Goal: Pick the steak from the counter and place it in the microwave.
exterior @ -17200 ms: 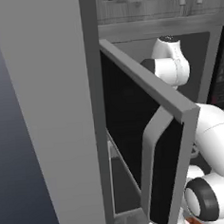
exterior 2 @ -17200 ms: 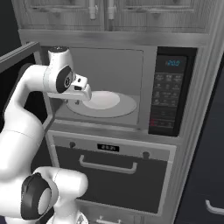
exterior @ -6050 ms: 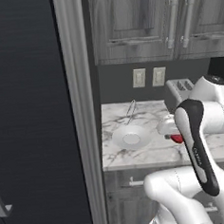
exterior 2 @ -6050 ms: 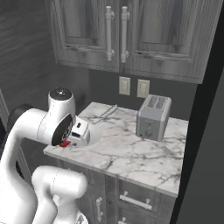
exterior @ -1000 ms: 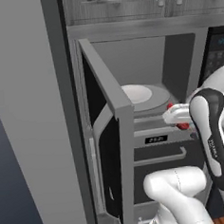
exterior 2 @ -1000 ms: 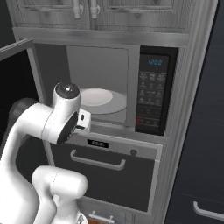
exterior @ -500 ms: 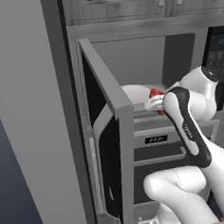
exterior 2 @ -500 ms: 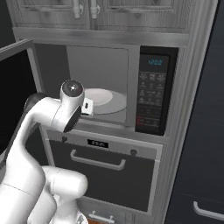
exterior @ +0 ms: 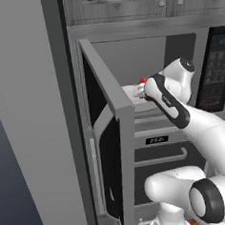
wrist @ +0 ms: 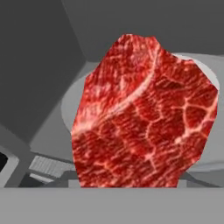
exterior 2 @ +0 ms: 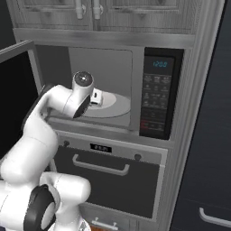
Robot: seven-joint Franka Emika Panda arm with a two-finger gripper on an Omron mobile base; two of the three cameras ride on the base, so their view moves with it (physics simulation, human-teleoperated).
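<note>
Left base view: the gripper (exterior: pixel 140 87) reaches into the open microwave (exterior: pixel 130 65), clamped on one red steak (exterior: pixel 142 80) above the plate. Right base view: the gripper (exterior 2: pixel 97 99) hangs over the single white plate (exterior 2: pixel 112 103). Hand view: one steak (wrist: pixel 144 113), held close, above the turntable (wrist: pixel 68 105).

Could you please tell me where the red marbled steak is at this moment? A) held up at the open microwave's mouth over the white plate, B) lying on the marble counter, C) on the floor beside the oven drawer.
A: the red marbled steak hangs before the hand camera above the round white plate inside the grey built-in microwave, whose door stands open.
</note>
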